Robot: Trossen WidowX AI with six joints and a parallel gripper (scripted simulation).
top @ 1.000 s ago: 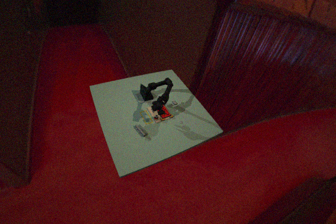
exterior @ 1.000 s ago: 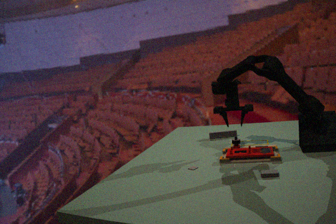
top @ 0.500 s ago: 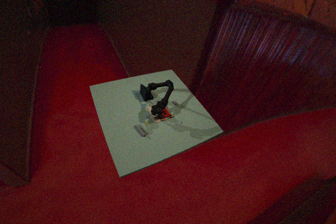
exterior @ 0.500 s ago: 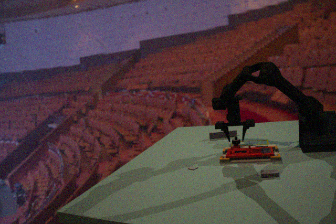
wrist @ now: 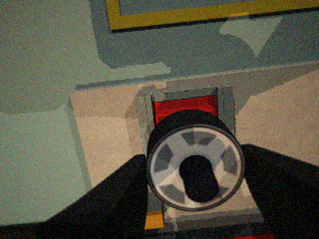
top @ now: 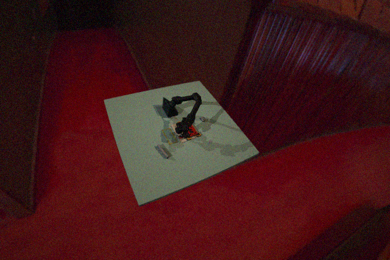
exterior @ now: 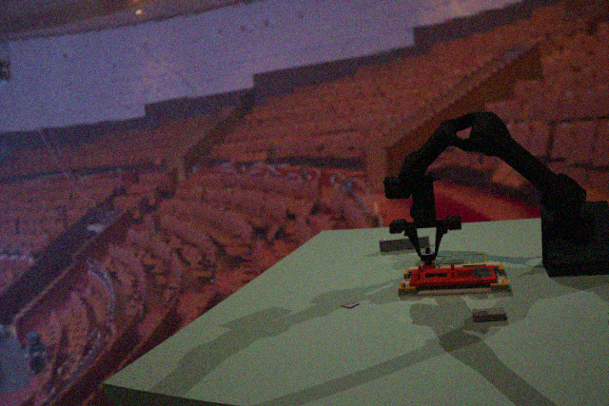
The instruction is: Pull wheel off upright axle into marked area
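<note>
The wheel (wrist: 216, 143), dark-tyred with pale spokes, sits around the black upright axle (wrist: 200, 185) at one end of the wooden board (wrist: 107, 117) (exterior: 452, 292). My gripper (wrist: 192, 159) (exterior: 427, 258) points down and is shut on the wheel, one finger at each side of its rim. The axle's top shows through the hub. In the top view the arm hides the wheel. The marked area, a yellow outline (wrist: 164, 19) (exterior: 461, 254), lies flat on the table just beyond the board's edge in the wrist view.
A red panel (exterior: 442, 275) (top: 192, 131) lies on the board beside the wheel. A long grey block (top: 163, 151) (exterior: 402, 244), a smaller block (top: 202, 119) (exterior: 489, 314) and a thin flat piece (exterior: 349, 304) lie on the table around the board.
</note>
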